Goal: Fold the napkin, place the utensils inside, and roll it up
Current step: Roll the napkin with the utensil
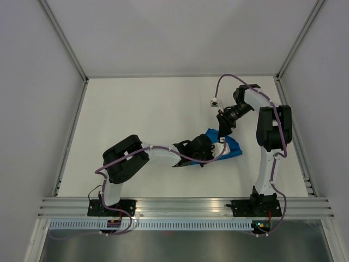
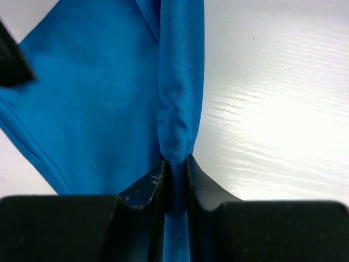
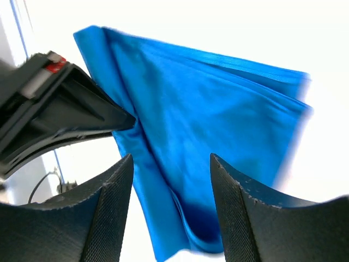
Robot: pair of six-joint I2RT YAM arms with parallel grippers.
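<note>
The bright-blue napkin (image 1: pixel 232 145) lies bunched and folded on the white table, right of centre. My left gripper (image 1: pixel 200 148) covers its left part. In the left wrist view the left gripper (image 2: pixel 175 164) is shut on a rolled fold of the napkin (image 2: pixel 92 98), which runs up between the fingers. My right gripper (image 1: pixel 223 130) hovers just above the napkin's far edge. Its jaws stand open in the right wrist view (image 3: pixel 172 164), with the napkin (image 3: pixel 207 120) beneath them and untouched. The utensils are out of view.
The left gripper's body (image 3: pixel 54 109) sits close to the left of the right fingers. A white cable connector (image 1: pixel 215 101) hangs by the right arm. Grey walls enclose the table (image 1: pixel 142 114), and an aluminium rail (image 1: pixel 185 206) runs along its near edge.
</note>
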